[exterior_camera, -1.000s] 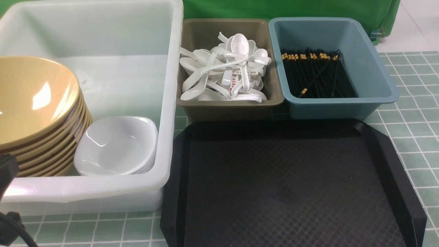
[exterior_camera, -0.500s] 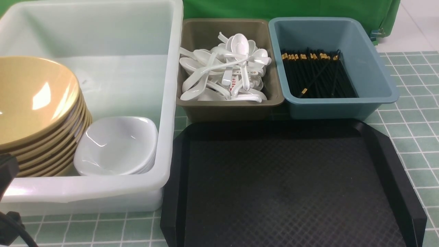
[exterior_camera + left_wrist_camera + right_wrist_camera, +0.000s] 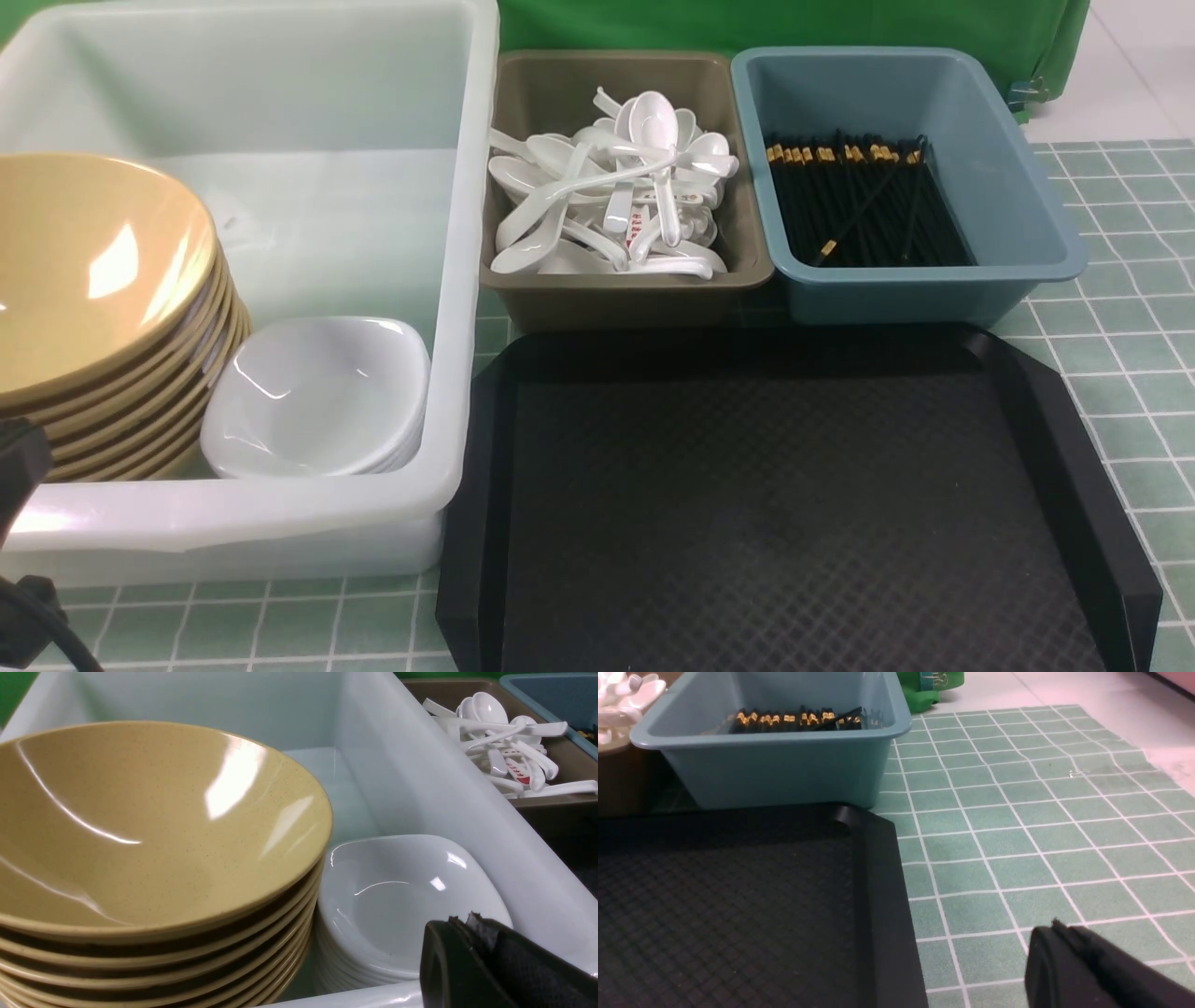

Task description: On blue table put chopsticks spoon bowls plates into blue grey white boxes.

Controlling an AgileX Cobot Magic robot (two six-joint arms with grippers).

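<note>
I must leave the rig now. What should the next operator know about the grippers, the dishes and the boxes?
Left gripper: only a black edge shows, near the white box; it is shut. Right gripper: the same, over the tablecloth beside the black tray.
Yellow bowls and white plates are stacked in the white box. Spoons fill the grey box; chopsticks lie in the blue box.
The tray shows nothing on it, so sorting looks finished.

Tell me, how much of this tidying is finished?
It looks essentially finished. Bowls and white plates sit in the white box, spoons in the grey box, chopsticks in the blue box. The black tray is bare. Nothing appears in hand; no tableware left outside.
</note>
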